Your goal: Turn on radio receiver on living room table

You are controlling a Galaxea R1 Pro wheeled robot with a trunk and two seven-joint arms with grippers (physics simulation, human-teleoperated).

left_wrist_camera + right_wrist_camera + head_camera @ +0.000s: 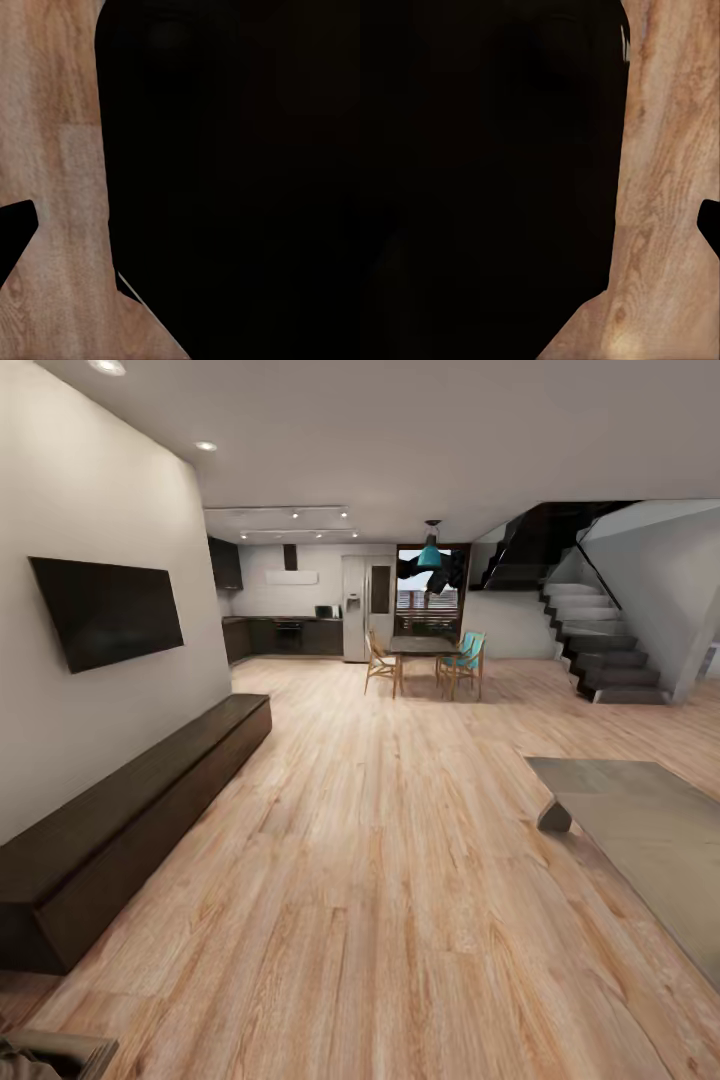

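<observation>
The low table [640, 820], with a glossy grey-beige top, juts into the head view from the right, and only its far end and part of its top show. No radio receiver stands on the part I can see; it is out of view. In the left wrist view a dark fingertip [15, 232] pokes in over the wood floor [60, 150] beside the robot's black body [240, 180]. The right wrist view has a dark fingertip [711, 225] at its edge, over the floor [667, 187]. The gap between the fingers is in the middle of both pictures.
A long dark bench [130, 810] runs along the left wall under a black TV [105, 610]. Light wood floor [360, 880] stretches ahead. Far back are a dark dining table with chairs [425, 655], a kitchen [290, 630] and a staircase [600, 640] at the right.
</observation>
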